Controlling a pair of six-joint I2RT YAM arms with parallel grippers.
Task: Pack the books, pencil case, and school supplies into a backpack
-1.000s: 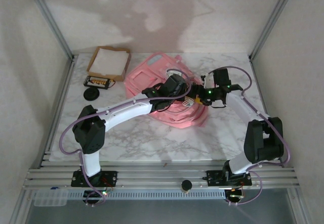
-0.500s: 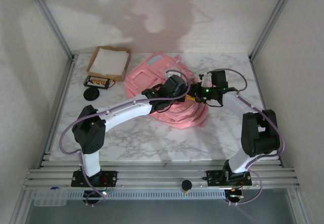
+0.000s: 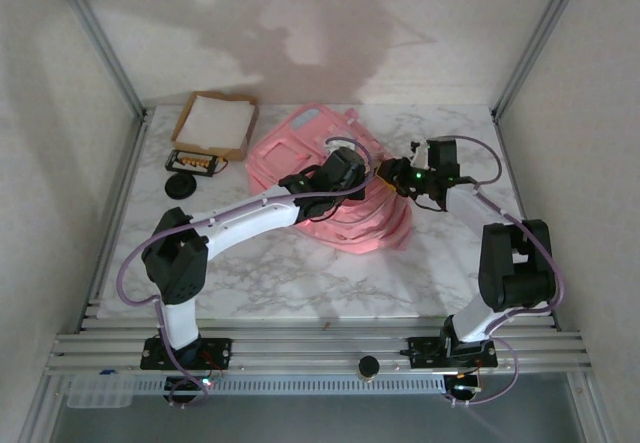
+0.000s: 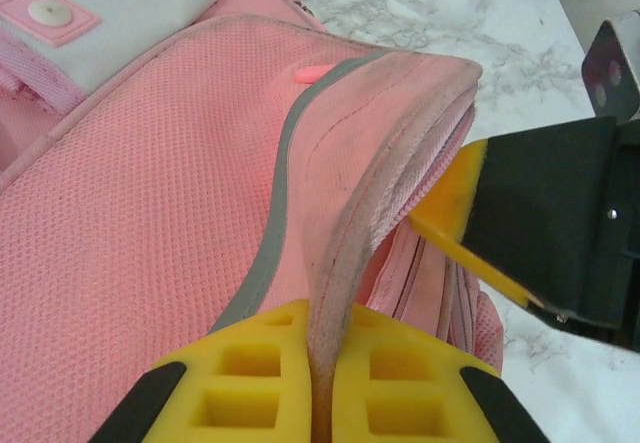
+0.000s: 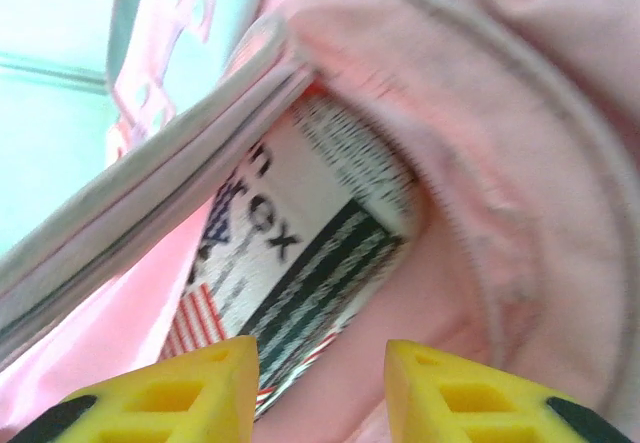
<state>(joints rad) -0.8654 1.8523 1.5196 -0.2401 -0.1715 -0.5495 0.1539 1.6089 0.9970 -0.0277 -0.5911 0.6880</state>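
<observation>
Top: backpack (image 3: 290,153) sits mid-counter (image 3: 300,283), both arms at its 3 o'clock mouth. Cardboard tray (image 3: 215,125) and small dark case (image 3: 193,162) lie at 10 o'clock, so packing looks partly done. Bare marble lies toward 6.
Left wrist: left claw (image 4: 325,353) is pinched shut on the mouth's rim.
Right wrist: right claw (image 5: 320,388), jaws apart and empty, is inside the mouth. A printed flat item (image 5: 300,243) lies within. Fabric walls are close.

Backpack (image 4: 150,213): pink cloth in a coarse mesh weave, matt, with fuzzy, worn grey edge binding. The lining seen from the right wrist is a smoother pink fabric.
Book (image 5: 300,233): printed paper cover, finish blurred.
Left gripper (image 4: 322,363): matt yellow moulded plastic pads (image 4: 260,363).
Table (image 3: 300,273): smooth marble-patterned top, low sheen.
Tray (image 3: 246,131): brown cardboard, holding a white paper sheet (image 3: 215,118).
Rails (image 3: 320,348): ribbed bare metal.
</observation>
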